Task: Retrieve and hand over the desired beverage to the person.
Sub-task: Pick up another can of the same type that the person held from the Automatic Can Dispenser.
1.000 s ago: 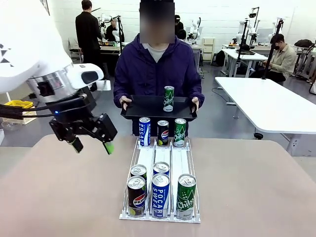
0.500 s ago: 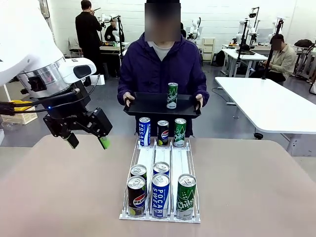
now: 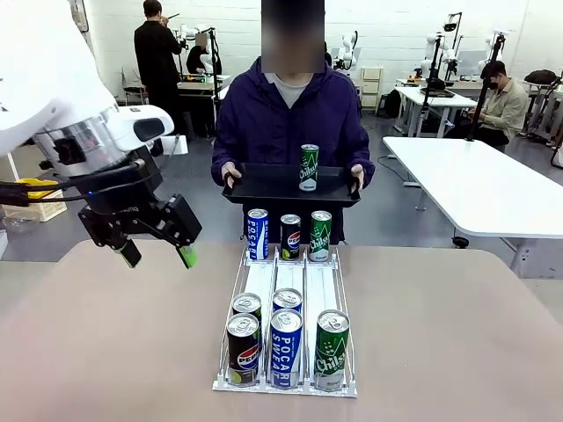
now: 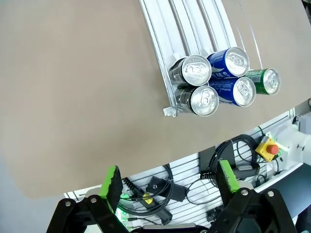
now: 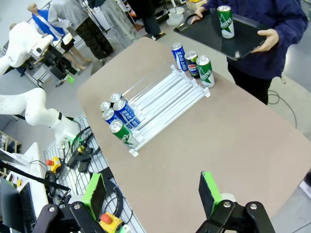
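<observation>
The person [image 3: 290,114] in a dark purple jacket stands at the far side, both hands on a black tray [image 3: 264,186] with one green beverage can [image 3: 309,167] upright on it. On the table, a white wire rack [image 3: 290,281] holds three cans at its far end [image 3: 290,236] and several at its near end [image 3: 286,347]: Pepsi, Pocari Sweat and green ones. My left gripper [image 3: 159,256] hangs open and empty above the table, left of the rack; its own view looks down on the near cans [image 4: 204,87]. My right gripper [image 5: 153,189] is open and empty, high above the table and far from the rack [image 5: 165,92] and the tray [image 5: 243,43].
A white table [image 3: 493,185] stands at the right behind the person's side. Other people sit and stand at benches farther back. Beyond the table's near edge lie cables and a red stop button [image 4: 268,147]. Bare tabletop [image 3: 457,334] lies on both sides of the rack.
My left gripper has barely moved and still hangs left of the rack. The person has shifted slightly right and lifted the tray a little.
</observation>
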Robot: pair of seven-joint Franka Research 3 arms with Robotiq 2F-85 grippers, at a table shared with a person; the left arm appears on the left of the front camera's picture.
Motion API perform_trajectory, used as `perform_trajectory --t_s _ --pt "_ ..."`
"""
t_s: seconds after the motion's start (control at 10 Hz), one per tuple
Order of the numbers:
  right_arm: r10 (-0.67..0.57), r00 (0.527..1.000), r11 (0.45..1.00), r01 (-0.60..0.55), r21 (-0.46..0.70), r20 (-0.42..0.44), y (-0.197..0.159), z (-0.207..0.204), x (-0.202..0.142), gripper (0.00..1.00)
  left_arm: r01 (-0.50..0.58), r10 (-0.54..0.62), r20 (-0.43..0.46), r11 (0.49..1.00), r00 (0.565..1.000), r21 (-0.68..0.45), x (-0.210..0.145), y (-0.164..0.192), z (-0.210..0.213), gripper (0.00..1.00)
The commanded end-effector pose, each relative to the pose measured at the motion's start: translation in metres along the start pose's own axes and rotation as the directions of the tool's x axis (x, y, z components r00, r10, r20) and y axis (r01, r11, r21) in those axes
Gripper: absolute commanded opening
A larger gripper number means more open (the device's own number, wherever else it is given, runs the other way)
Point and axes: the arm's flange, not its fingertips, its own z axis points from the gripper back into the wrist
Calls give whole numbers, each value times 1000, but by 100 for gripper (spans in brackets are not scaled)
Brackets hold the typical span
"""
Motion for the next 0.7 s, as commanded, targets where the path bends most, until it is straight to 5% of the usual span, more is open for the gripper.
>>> perform_trajectory --t_s 0.0,0.3,0.6 --pt "19 999 1000 -19 19 28 -1 -1 1 100 -80 89 -102 992 991 93 11 -42 -29 100" --pt "19 999 1000 -19 19 28 -1 -1 1 100 -103 140 -114 955 984 278 25 -86 -75 100" --pt "19 999 1000 -19 19 28 -1 -1 1 100 -76 102 -80 959 992 272 28 -104 -114 100"
